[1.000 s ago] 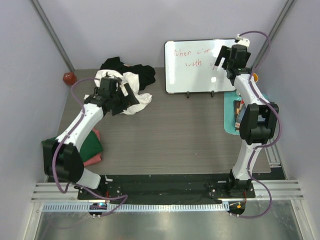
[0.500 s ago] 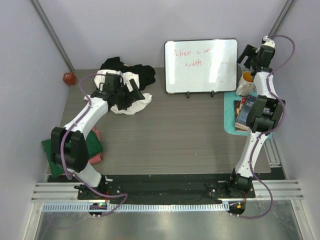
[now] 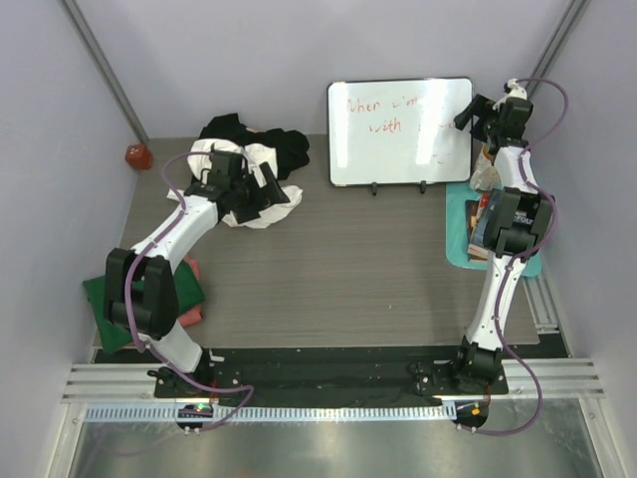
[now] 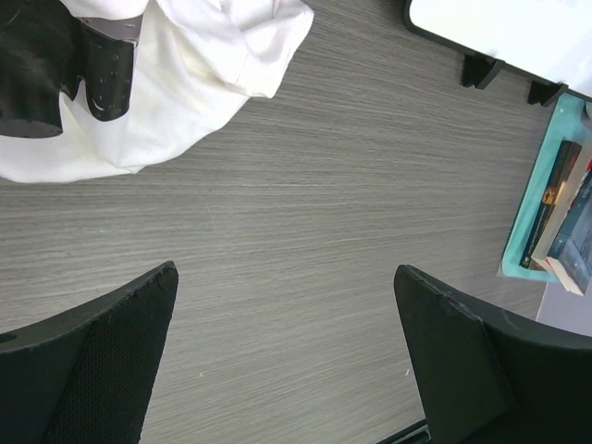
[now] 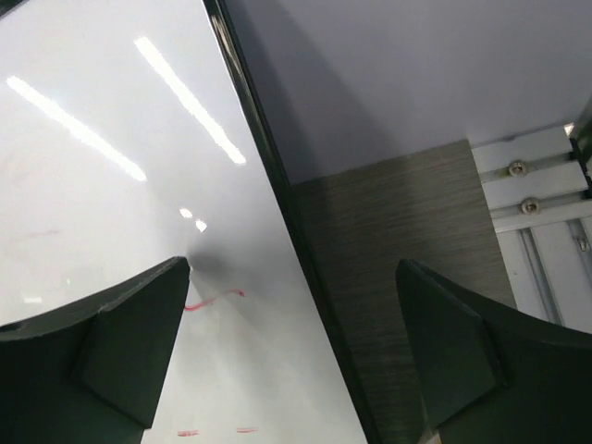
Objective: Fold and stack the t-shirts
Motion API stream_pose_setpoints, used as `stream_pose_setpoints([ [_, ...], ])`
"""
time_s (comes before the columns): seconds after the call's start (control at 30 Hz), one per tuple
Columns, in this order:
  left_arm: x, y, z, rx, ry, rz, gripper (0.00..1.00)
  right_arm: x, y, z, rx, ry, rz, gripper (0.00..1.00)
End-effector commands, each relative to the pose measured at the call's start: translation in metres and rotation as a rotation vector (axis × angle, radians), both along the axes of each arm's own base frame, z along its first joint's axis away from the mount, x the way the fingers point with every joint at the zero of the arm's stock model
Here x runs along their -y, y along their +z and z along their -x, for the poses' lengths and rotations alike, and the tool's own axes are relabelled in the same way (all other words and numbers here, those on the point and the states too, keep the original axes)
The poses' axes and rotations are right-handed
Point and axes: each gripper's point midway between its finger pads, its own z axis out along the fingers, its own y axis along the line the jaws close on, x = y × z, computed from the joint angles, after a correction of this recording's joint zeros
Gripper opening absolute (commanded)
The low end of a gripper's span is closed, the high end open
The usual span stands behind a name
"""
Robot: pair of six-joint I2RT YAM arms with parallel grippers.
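Observation:
A heap of t-shirts lies at the back left of the table: a crumpled white one [image 3: 271, 199] in front, black ones [image 3: 249, 137] behind it. A dark green t-shirt [image 3: 184, 289] lies folded on a salmon pink one [image 3: 189, 317] at the front left. My left gripper [image 3: 269, 191] hovers at the white shirt's right edge. In the left wrist view it [image 4: 287, 351] is open over bare table, with the white t-shirt [image 4: 185, 83] beyond its fingers. My right gripper [image 3: 470, 115] is open and empty at the whiteboard's right edge, high at the back right.
A whiteboard [image 3: 398, 129] with red writing stands at the back centre and fills the left half of the right wrist view [image 5: 111, 185]. A teal mat [image 3: 456, 234] with books [image 3: 488, 214] lies along the right edge. A red object [image 3: 137, 155] sits in the back left corner.
The right arm swung from the whiteboard out to the far right corner and has come partly back to the board's right edge. The left gripper shifted slightly right over the white shirt.

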Motion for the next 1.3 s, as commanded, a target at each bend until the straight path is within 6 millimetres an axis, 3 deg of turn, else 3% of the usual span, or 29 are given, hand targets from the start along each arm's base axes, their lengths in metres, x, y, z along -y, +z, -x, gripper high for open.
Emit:
stream_pose_setpoints([
  [0.0, 0.004, 0.004, -0.002, 0.035, -0.027, 0.018, 1.00, -0.006, 0.022, -0.012, 0.079, 0.034, -0.023, 1.00],
  [0.33, 0.005, 0.003, -0.003, 0.036, -0.019, 0.029, 1.00, -0.025, -0.001, -0.010, 0.051, 0.121, -0.089, 0.99],
  [0.6, 0.004, 0.006, 0.000, 0.043, -0.012, 0.031, 1.00, -0.045, 0.008, -0.009, 0.080, 0.185, -0.135, 0.97],
  [0.87, 0.004, 0.013, 0.002, 0.058, -0.017, 0.029, 1.00, -0.048, 0.014, -0.003, 0.072, 0.192, -0.121, 0.97],
  [1.03, 0.001, 0.015, 0.005, 0.067, -0.016, 0.011, 1.00, -0.042, 0.037, -0.001, 0.106, 0.150, -0.056, 0.97],
  [1.2, 0.002, 0.010, 0.005, 0.051, -0.023, 0.016, 1.00, -0.042, 0.089, 0.001, 0.187, 0.154, -0.014, 0.99],
  [1.27, 0.003, 0.007, 0.005, 0.047, -0.024, 0.015, 1.00, -0.045, 0.101, 0.003, 0.193, 0.161, -0.018, 0.99],
])
